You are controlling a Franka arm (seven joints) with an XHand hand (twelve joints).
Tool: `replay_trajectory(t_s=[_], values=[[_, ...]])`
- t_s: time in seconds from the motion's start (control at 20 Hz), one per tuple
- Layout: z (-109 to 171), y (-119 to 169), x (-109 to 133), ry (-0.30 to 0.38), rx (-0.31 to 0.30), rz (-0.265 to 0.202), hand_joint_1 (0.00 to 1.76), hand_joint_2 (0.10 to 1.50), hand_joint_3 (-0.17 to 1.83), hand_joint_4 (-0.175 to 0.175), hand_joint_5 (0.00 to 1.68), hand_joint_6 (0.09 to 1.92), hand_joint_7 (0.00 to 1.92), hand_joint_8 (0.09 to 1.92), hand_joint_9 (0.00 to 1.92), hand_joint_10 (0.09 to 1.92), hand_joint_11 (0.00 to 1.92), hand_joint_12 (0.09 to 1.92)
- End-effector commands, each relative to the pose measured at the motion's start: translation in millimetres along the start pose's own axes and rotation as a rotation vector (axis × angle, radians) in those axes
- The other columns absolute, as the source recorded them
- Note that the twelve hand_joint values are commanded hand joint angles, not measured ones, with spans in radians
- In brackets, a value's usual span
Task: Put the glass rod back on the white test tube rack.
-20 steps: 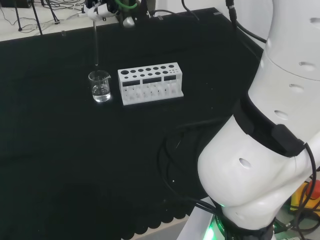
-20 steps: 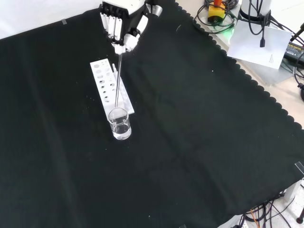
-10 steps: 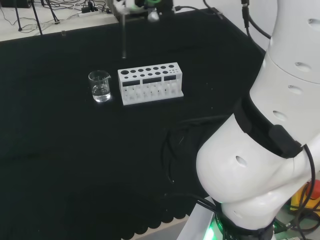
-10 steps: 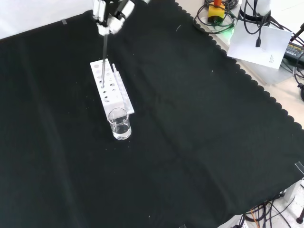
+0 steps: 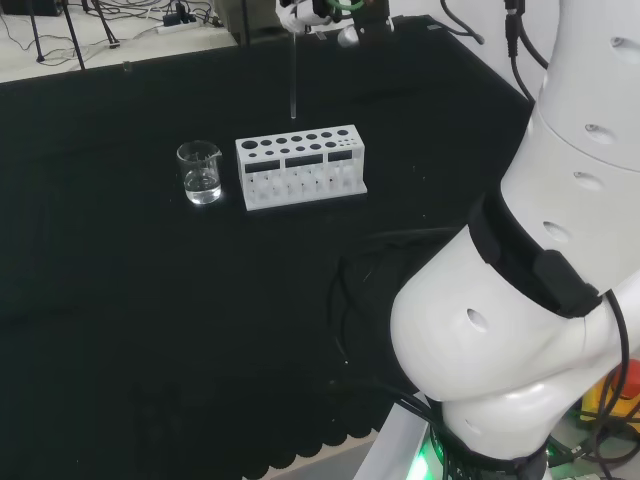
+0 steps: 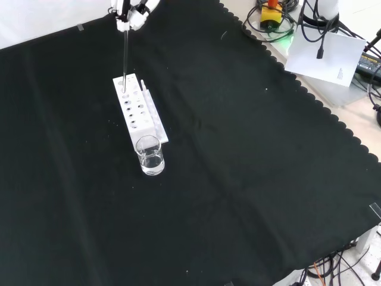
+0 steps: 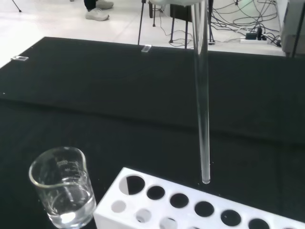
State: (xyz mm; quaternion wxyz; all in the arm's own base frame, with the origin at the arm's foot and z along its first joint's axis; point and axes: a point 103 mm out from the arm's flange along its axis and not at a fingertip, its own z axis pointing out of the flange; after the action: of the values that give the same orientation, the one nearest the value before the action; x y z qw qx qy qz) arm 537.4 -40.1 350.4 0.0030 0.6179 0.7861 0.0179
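The white test tube rack (image 5: 300, 166) stands on the black cloth, with a row of round holes in its top. My hand (image 5: 308, 12) hangs above it at the head view's top edge, shut on the upper end of the clear glass rod (image 5: 293, 75). The rod hangs upright, its lower tip just above the rack. In the front view the hand (image 6: 128, 9) holds the rod (image 6: 125, 56) over the far end of the rack (image 6: 138, 111). The wrist view shows the rod (image 7: 203, 105) ending a little above the rack's (image 7: 157, 212) holes.
A small glass beaker (image 5: 200, 172) with some clear liquid stands close to the rack's end, nearer in the front view (image 6: 149, 155). The arm's white links (image 5: 540, 250) take up the head view's right. Cables and a sheet of paper (image 6: 324, 56) lie beyond the cloth's scalloped edge.
The hand has carried the rod away from above the beaker to above the rack: rightwards in the head view, farther off in the front view. Beaker and rack have not moved.
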Motion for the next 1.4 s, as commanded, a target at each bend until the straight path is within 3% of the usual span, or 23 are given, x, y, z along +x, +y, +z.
replay_trajectory(t_s=[0.05,0.55,1.4], values=[[2,-5,-6,-0.005,0.004,0.006,1.31,1.10,-0.17,-0.175,1.32,0.15,1.21,0.95,1.63,0.71,1.64,0.64],[20,12,0,0.014,0.021,-0.003,1.31,1.10,-0.17,-0.175,1.32,0.15,1.21,0.95,1.63,0.71,1.64,0.64],[28,13,0,0.016,0.031,-0.007,1.31,1.10,-0.17,-0.175,1.32,0.15,1.21,0.95,1.63,0.71,1.64,0.64]])
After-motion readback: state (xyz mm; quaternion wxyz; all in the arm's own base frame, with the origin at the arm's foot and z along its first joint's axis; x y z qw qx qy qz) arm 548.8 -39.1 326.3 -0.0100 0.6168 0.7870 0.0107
